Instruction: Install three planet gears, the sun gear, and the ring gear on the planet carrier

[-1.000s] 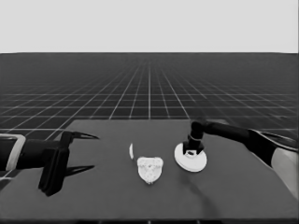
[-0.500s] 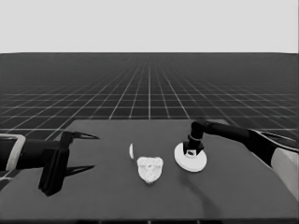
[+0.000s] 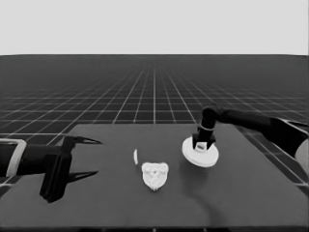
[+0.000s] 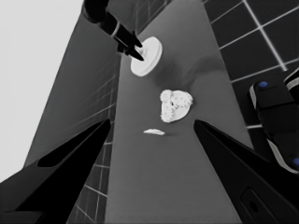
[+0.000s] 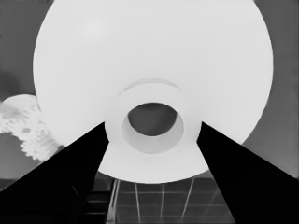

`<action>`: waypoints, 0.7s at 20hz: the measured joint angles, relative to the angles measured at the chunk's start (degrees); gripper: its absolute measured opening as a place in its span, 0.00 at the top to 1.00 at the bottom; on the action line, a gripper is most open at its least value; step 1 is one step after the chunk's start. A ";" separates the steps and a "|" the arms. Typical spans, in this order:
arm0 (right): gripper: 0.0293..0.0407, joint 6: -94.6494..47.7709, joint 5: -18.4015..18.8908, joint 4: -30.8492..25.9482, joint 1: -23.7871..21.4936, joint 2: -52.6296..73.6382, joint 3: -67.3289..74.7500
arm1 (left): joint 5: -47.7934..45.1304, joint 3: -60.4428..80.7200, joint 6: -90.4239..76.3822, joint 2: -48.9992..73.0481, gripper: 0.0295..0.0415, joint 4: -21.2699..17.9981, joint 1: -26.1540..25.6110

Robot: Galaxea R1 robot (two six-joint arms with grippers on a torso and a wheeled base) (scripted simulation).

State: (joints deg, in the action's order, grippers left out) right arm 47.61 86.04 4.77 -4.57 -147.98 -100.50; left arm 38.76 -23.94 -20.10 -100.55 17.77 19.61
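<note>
My right gripper (image 3: 203, 144) is shut on the raised hub of the larger round part (image 3: 200, 154), the ring gear, and holds it a little above the table right of centre. In the right wrist view the fingers flank the hub (image 5: 152, 135) of this part (image 5: 149, 56). At the table's centre lies the smaller round part, the planet carrier (image 3: 154, 176), with small toothed gears (image 4: 174, 105) clustered on top of it. How many gears there are cannot be told. My left gripper (image 3: 98, 157) waits open over the table's left end, holding nothing.
A thin white piece (image 3: 135, 155) lies just left of the gear cluster, between it and the left gripper. The table's right edge (image 3: 270, 164) runs close behind the right arm. Dark machinery with blue lights (image 4: 275, 116) shows past the table's edge.
The right gripper has risen slightly with the larger round part, which now hangs higher over its shadow. The left arm and the gear cluster have not moved.
</note>
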 joint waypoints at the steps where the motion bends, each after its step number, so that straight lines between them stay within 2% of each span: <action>1: 0.51 17.43 0.64 2.17 0.94 -3.13 10.06 | 0.00 0.00 0.00 0.00 0.25 0.00 0.00; 2: 0.51 26.06 1.35 3.23 1.84 -11.55 12.63 | 0.00 0.00 0.00 0.00 0.25 0.00 0.00; 5: 0.51 30.87 2.08 4.16 2.81 -24.21 6.82 | 0.00 0.00 0.00 0.00 0.25 0.00 0.00; 10: 0.51 31.08 2.20 4.37 2.98 -27.08 3.97 | 0.00 0.00 0.00 0.00 0.25 0.00 0.00; 12: 0.51 29.98 1.25 7.89 6.60 -27.64 2.10 | 0.00 0.00 0.00 0.00 0.25 0.00 0.00; 14: 0.51 29.47 0.84 9.08 7.92 -27.88 1.22 | 0.00 0.00 0.00 0.00 0.25 0.00 0.00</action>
State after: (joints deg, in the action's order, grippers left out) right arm 77.09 86.88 13.85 3.35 -175.86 -99.28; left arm 38.76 -23.94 -20.10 -100.55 17.77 19.61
